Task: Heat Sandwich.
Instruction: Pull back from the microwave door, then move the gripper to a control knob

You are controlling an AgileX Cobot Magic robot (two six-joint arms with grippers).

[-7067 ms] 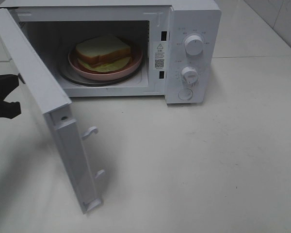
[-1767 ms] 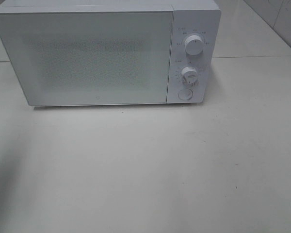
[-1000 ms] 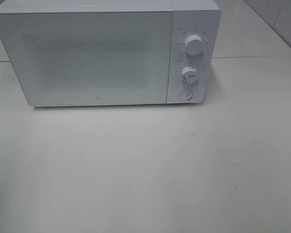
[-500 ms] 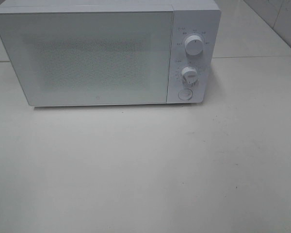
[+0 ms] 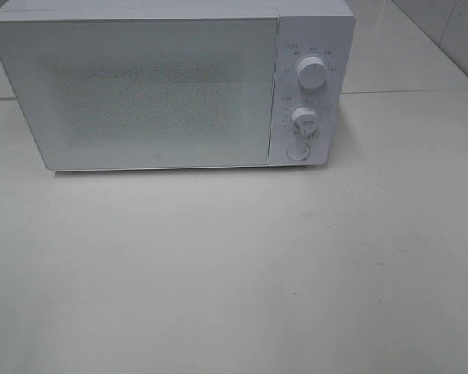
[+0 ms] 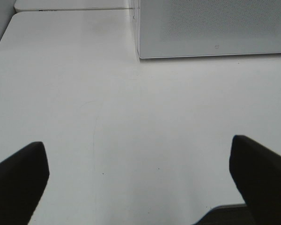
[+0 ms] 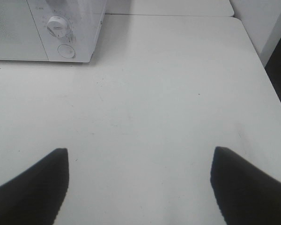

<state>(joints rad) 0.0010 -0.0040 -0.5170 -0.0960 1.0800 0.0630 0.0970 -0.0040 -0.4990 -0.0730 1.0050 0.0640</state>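
A white microwave (image 5: 171, 86) stands at the back of the table with its door (image 5: 140, 93) shut, so the sandwich is hidden from every view. Two white knobs (image 5: 313, 72) (image 5: 305, 119) and a round button (image 5: 297, 151) sit on its right panel. Neither arm shows in the exterior high view. My left gripper (image 6: 140, 180) hangs open over bare table, back from the microwave's front left corner (image 6: 139, 54). Over the table to the right of the microwave, my right gripper (image 7: 139, 183) is open too, with nothing between its fingers; the knob panel (image 7: 61, 35) lies ahead of it.
The white table (image 5: 257, 265) spreads wide in front of the microwave. Its right edge (image 7: 264, 70) drops to a dark floor. A second white surface (image 5: 405, 54) adjoins behind, and a seam runs between the two.
The microwave door, open seven seconds ago with the sandwich on a pink plate inside, is shut. Nothing has moved over the last second.
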